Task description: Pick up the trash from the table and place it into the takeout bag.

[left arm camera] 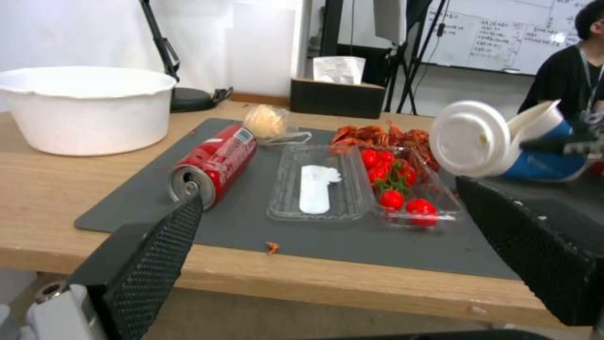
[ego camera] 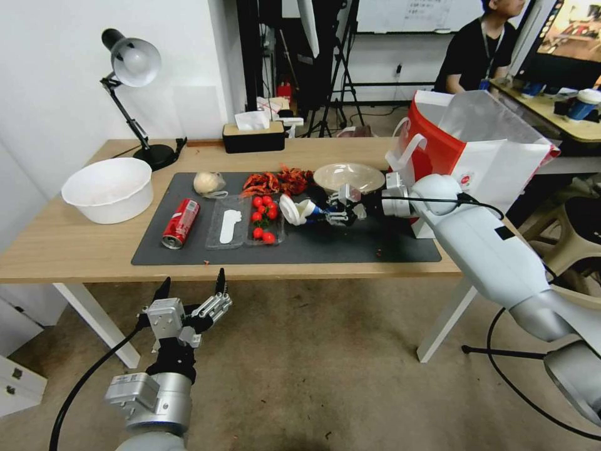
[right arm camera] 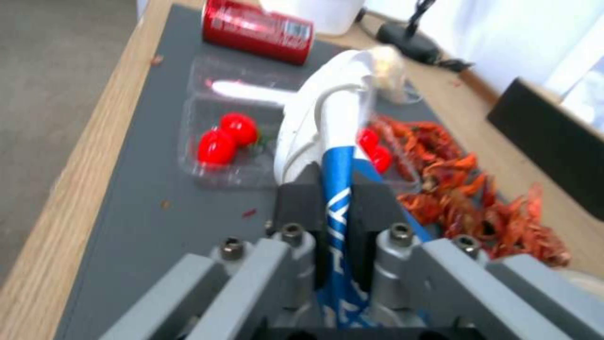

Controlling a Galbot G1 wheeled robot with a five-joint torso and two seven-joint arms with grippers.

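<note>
right wrist view: blue cup clamped and squashed

right wrist view shows the right gripper point(right arm camera: 337, 198) clenched on the blue paper cup point(right arm camera: 333, 156), whose wall is pinched flat between the two dark pads, its white lid pointing away from the wrist. from the head view the cup point(ego camera: 305, 210) lies on its side, held over the dark grey mat point(ego camera: 350, 247) of the table point(ego camera: 75, 250), just beside the clear tray of cherry tomatoes point(ego camera: 263, 219) and in front of the beige shallow bowl point(ego camera: 349, 176). the takeout bag point(ego camera: 482, 156) stands upright at the table's right end, behind the right arm.

the red soda can point(ego camera: 181, 223) lies on its side on the mat's left part, with the pale plastic-wrapped lump point(ego camera: 209, 183) beyond it. a pile of red crayfish shells point(ego camera: 278, 180) sits between lump and bowl. a white basin point(ego camera: 108, 189) rests on bare wood to the left.

the left gripper point(ego camera: 191, 289) hovers in front of the table's near edge, higher than the table top, fingers spread apart and holding nothing.
</note>
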